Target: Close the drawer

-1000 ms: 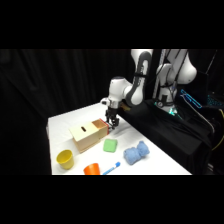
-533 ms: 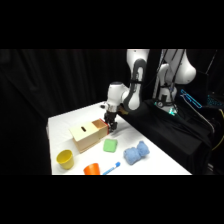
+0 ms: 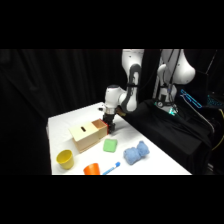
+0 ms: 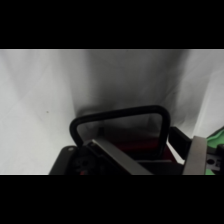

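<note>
The tan wooden box (image 3: 88,136) with a slot in its top stands mid-table. The drawer (image 3: 103,124) shows as a red edge at the box's right end. My gripper (image 3: 109,126) hangs low right against that end. In the wrist view the drawer's dark wire handle (image 4: 120,116) loops just beyond my gripper (image 4: 145,145), with the red drawer front (image 4: 134,148) behind it. One metal finger (image 4: 116,160) lies left and the other right, apart, with nothing gripped. How far the drawer sticks out cannot be told.
A green square block (image 3: 110,145) lies just in front of the box, and a blue lump (image 3: 136,152) to its right. A yellow cup (image 3: 65,158), an orange cup (image 3: 91,169) and a blue stick (image 3: 111,167) sit near the front edge. Black cloth (image 3: 165,130) covers the right side.
The gripper has come down and slightly left, closer against the box's right end. The arm's upper links have swung left. The box and other objects have not moved.
</note>
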